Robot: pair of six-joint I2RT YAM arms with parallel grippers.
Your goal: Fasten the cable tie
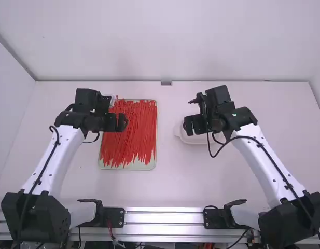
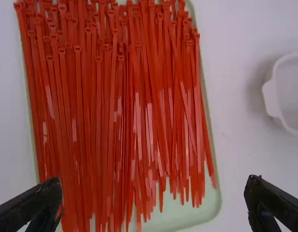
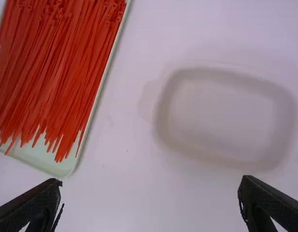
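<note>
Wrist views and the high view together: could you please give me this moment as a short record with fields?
ties: red, heaped lengthwise on the tray
tray: pale green, on the table, left of the dish in the high view
dish: white, empty
left gripper: open, above the ties
right gripper: open, above the dish
task: no tie picked up yet

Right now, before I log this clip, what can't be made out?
- White dish: high view, mostly hidden by the right arm; left wrist view, cut by the edge.
- Cable ties: piled too tightly to tell singles apart; right wrist view cuts the pile.
- Left tool: high view, fingers hidden under its wrist.
</note>
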